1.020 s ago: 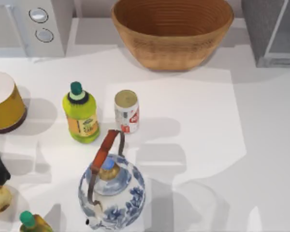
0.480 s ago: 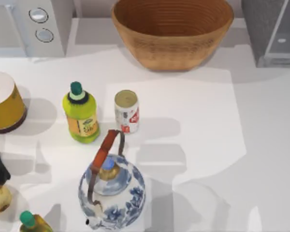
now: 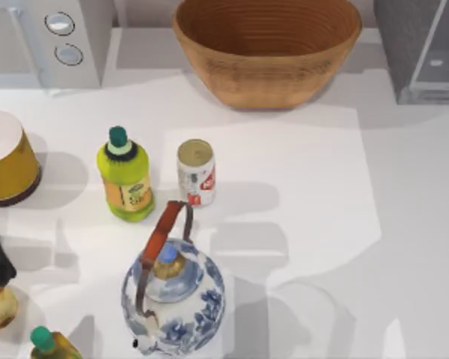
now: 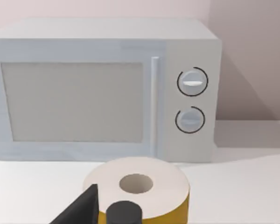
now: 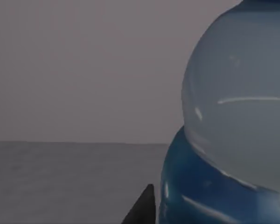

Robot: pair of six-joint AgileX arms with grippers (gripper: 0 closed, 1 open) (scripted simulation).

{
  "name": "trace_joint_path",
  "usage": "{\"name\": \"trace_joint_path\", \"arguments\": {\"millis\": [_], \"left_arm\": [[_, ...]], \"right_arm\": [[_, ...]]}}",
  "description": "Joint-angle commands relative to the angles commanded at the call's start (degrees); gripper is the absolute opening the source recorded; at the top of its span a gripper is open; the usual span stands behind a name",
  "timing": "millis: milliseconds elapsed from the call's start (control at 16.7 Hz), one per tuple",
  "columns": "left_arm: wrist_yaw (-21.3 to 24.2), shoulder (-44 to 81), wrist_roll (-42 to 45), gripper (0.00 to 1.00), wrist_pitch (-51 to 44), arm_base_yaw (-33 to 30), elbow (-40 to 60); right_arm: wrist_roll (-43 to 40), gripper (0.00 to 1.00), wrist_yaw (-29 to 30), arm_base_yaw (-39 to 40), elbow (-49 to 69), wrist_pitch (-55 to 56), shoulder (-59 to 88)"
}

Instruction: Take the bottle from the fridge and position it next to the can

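Right wrist view: bottle [image 5: 233, 116] right up close, dark gripper fingertip [image 5: 142, 207] beside its blue label; grip state, can't tell. Can [image 3: 196, 172] upright mid-surface beside green bottle [image 3: 125, 176]. Fridge [image 3: 423, 48] far right corner. Left arm parked near microwave [image 4: 105, 88].

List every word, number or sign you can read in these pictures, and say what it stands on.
No text can be read.
The can: red markings, too blurred to read.
Yellow-green bottle: orange label, print too small to read.
Microwave: two knobs, no legible numbers.
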Motion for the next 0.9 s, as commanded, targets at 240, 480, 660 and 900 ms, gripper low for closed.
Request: {"name": "trace_joint_path", "arguments": {"millis": [240, 480, 660, 900], "left_arm": [[0.00, 0.00, 0.00, 1.00, 0.00, 0.00, 0.00], [0.00, 0.00, 0.00, 1.00, 0.00, 0.00, 0.00], [0.00, 0.00, 0.00, 1.00, 0.00, 0.00, 0.00], [0.00, 0.00, 0.00, 1.00, 0.00, 0.00, 0.00]], "right_arm": [[0.00, 0.00, 0.00, 0.00, 0.00, 0.00, 0.00], [0.07, 0.00, 0.00, -0.20, 0.02, -0.21, -0.30], [0.11, 0.00, 0.00, -0.24, 0.60, -3.62, -3.07], [0.15, 0.00, -0.09, -0.19, 1.46, -8.36, -6.97]]}}
